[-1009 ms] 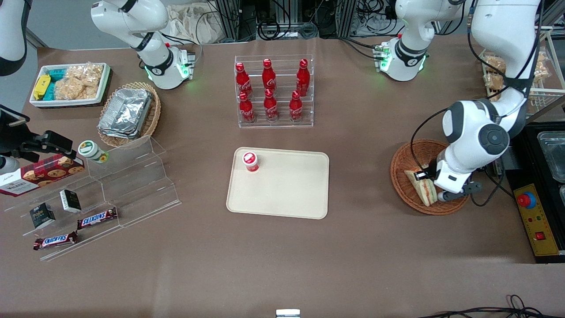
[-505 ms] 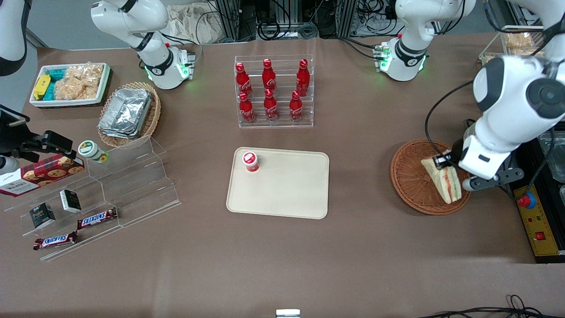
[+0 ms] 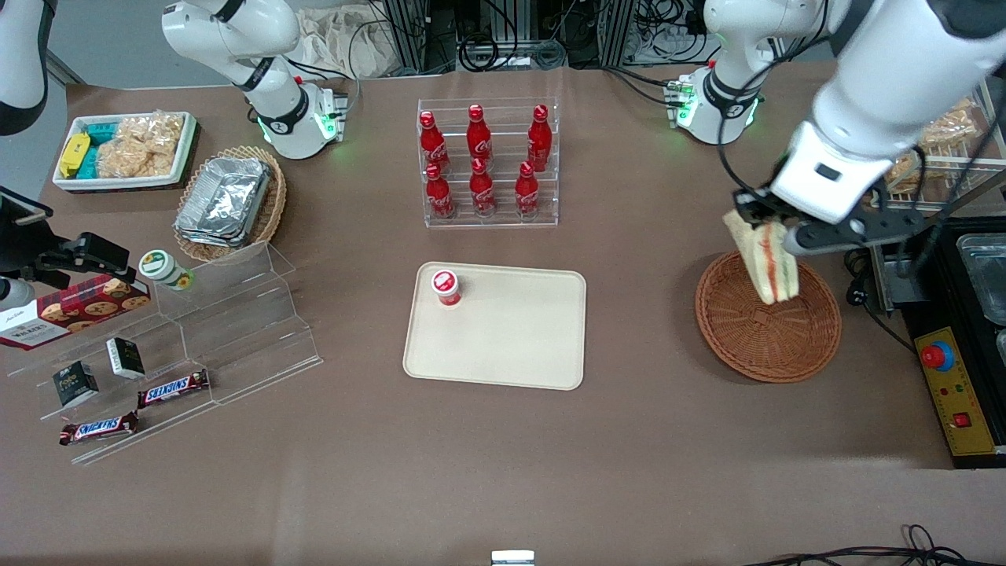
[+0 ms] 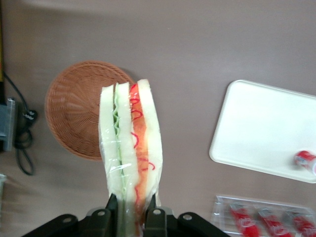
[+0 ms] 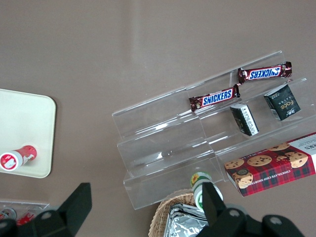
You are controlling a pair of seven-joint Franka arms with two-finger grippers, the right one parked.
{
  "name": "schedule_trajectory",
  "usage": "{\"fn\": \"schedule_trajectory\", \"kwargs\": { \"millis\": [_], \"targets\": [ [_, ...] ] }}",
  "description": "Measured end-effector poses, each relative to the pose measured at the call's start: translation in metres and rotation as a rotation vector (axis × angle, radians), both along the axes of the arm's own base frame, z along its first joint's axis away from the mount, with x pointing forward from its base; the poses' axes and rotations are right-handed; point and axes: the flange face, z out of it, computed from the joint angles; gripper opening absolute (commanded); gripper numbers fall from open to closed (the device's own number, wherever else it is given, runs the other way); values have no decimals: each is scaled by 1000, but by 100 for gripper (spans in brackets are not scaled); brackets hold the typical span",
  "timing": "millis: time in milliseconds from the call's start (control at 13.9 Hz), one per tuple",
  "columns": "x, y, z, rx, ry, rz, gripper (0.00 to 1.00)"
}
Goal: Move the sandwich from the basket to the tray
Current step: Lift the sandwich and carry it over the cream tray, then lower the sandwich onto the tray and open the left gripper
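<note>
The sandwich hangs in the air, pinched at one end by the end effector, whose two fingers are closed nearly together on the wrapped bread, as the wrist view shows at the fingers. It is clear of the basket, which lies empty on the desk directly beneath the end effector.

The step in hand looks like the carry: the pick-up is done and the sandwich is lifted free, but it has not yet travelled sideways. The tray lies well apart from the end effector, toward the parked arm's end of the desk. A small red-capped bottle stands on one corner of the tray, the corner farthest from the end effector, so most of the tray's surface is bare. The next move likely calls for a level sweep over to the tray, then a descent low enough to release without dropping.

The sandwich's long axis runs from the grip downward, its free end pointing at the basket. Its layered edge, showing green and red-orange filling between white bread, faces the wrist camera.
</note>
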Motion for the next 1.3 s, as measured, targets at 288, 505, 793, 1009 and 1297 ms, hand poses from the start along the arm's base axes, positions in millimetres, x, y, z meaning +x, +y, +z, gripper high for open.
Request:
{"fn": "schedule_trajectory", "kwargs": {
  "millis": [288, 505, 793, 1009, 1297],
  "targets": [
    [-32, -100, -26, -28, 38, 23, 22],
    [-15, -146, -87, -82, 79, 39, 22],
    [22, -181, -200, -112, 120, 54, 22],
    [29, -211, -280, -88, 94, 89, 22],
    [18, -240, -359, -68, 94, 93, 22]
  ]
}}
